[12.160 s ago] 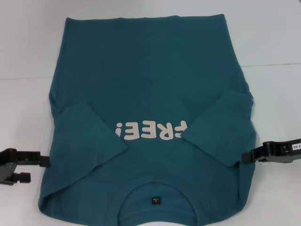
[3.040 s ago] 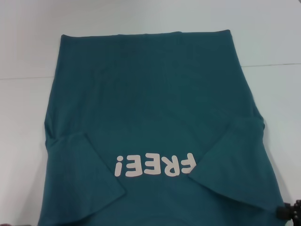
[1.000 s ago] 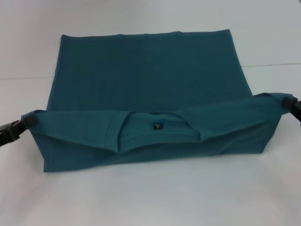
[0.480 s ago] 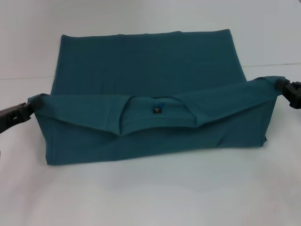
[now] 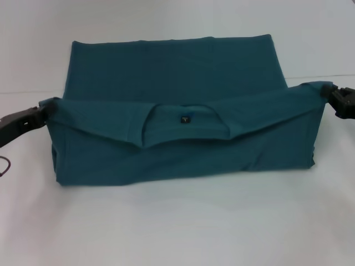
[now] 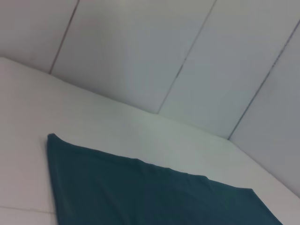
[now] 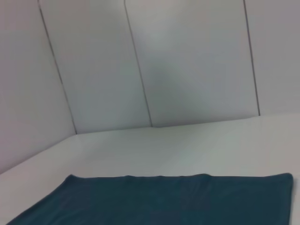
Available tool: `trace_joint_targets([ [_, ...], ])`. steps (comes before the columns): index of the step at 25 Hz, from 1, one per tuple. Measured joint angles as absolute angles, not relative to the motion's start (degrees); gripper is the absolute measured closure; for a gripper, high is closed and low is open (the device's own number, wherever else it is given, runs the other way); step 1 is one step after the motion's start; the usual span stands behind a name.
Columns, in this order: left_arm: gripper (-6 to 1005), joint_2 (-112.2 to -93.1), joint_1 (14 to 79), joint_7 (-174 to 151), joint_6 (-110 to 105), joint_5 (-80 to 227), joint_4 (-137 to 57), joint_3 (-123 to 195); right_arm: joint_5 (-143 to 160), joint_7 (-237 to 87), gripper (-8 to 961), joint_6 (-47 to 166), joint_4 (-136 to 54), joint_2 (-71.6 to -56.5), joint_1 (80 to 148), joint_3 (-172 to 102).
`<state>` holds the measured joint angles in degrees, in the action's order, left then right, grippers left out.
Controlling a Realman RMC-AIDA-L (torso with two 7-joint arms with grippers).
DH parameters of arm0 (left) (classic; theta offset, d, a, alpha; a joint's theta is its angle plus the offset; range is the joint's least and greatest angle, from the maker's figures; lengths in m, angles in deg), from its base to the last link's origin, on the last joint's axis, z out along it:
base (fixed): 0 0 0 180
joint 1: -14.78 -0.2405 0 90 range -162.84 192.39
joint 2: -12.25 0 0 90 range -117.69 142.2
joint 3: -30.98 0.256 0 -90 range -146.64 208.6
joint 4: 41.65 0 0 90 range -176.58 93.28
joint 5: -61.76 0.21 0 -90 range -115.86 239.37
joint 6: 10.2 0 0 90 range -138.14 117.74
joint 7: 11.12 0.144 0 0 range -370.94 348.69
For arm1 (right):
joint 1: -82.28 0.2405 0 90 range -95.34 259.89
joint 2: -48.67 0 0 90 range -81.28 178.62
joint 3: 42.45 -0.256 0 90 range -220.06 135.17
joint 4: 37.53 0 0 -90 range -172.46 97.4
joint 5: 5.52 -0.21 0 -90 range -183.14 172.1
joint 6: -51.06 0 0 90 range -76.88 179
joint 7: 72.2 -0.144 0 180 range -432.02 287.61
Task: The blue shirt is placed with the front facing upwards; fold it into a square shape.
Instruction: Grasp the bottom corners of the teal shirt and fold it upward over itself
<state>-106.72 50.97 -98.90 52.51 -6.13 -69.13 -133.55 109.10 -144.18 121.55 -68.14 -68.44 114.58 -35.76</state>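
Note:
The blue shirt [image 5: 177, 83] lies on the white table, its collar end lifted and carried over the rest, plain back showing with the small dark neck label [image 5: 186, 118] on top. My left gripper [image 5: 43, 111] is shut on the raised edge's left corner. My right gripper [image 5: 329, 95] is shut on its right corner. The white lettering is hidden under the fold. Both wrist views show only the flat far part of the shirt [image 6: 154, 197] [image 7: 178, 199], not the fingers.
The white table [image 5: 177, 227] spreads in front of and around the shirt. A white panelled wall [image 7: 154, 61] stands behind the table. A thin dark cable loop [image 5: 4, 166] hangs at the left edge.
Both grippers took the collar-end corners, lifted them and are carrying them away from me over the shirt; in the last second the raised edge moved farther back and the lettering is covered.

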Motion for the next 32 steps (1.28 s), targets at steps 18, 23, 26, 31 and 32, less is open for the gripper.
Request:
trace_joint_targets([
  [18, 963, -107.16, 55.6, -96.6, 44.7, -7.1, -68.8, -133.4, 108.6, -141.4, 911, 111.8, -64.3, -67.88, 119.5, -34.0],
  [23, 963, -107.34, 56.6, -96.0, 43.4, -7.2, -68.7, -133.3, 108.6, -140.5, 912, 110.1, -63.8, -67.87, 120.1, -33.8],
  [26, 963, -107.65, 56.9, -95.7, 42.0, -7.2, -68.6, -133.3, 108.6, -140.3, 912, 109.4, -63.2, -67.85, 120.5, -33.7],
  [31, 963, -107.89, 57.7, -94.9, 39.9, -7.2, -68.1, -133.0, 108.3, -139.4, 912, 107.7, -62.9, -67.89, 121.0, -33.7],
  [32, 963, -107.89, 57.9, -94.8, 39.6, -7.2, -68.0, -133.0, 108.2, -139.2, 912, 107.4, -62.7, -67.89, 121.2, -33.7],
])
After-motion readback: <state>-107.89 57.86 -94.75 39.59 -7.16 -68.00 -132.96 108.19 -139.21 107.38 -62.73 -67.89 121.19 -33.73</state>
